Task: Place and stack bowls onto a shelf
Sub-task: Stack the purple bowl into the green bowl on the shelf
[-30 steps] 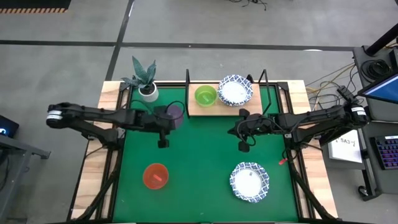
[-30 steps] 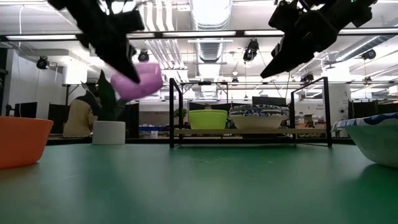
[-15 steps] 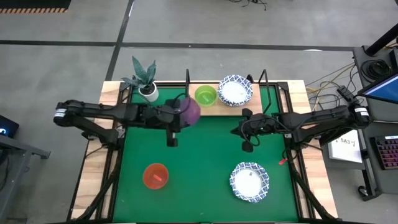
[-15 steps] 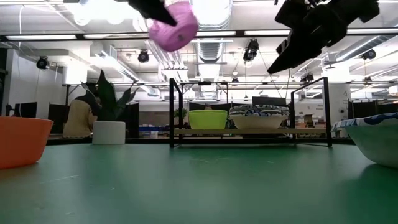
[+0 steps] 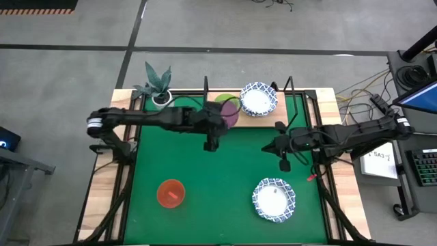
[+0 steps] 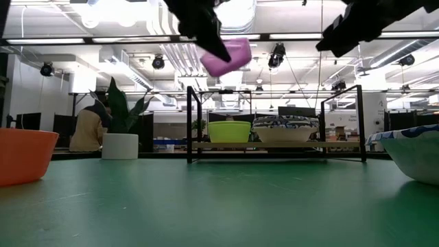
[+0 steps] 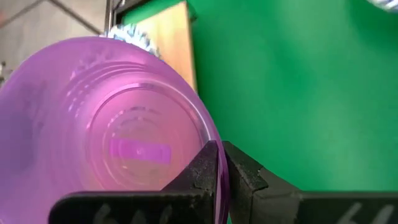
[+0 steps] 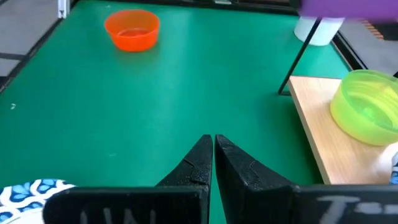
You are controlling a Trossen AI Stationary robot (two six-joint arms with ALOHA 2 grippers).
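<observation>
- At about eight o'clock on the green table mat (image 5: 225, 171) sits the small orange-red plastic bowl (image 5: 171, 193), upright and untouched, well apart from both my arms.
- At eleven o'clock, off the shelf, stands the small white pot with a green plant (image 5: 159, 92); it is no part of my job.
- My left gripper (image 5: 217, 120) is clamped on the rim of the small purple plastic bowl (image 5: 229, 113), one finger inside the wall and one outside, as the left wrist view shows (image 7: 124, 149). The bowl hangs tilted in the air, high over the left end of the light wooden shelf with black metal uprights (image 5: 212, 121).
- Below it on that shelf rests the small yellow-green plastic bowl (image 6: 229, 131); I judge the purple one is meant to nest into it.
- The purple bowl looks light, thin-walled and smooth, so I expect it to flex a little and slip if my pinch slackens. The rim is the only sensible hold, and it needs levelling before I let go.
- Beside the green bowl, at twelve to one o'clock, sits a wider white bowl with a blue patterned rim (image 5: 258, 98), likely heavier and stiffer.
- My right gripper (image 5: 283, 162) hovers over the mat at three o'clock, fingers pressed together on nothing.
- At five o'clock a second white blue-patterned bowl (image 5: 274, 199) waits on the mat.
</observation>
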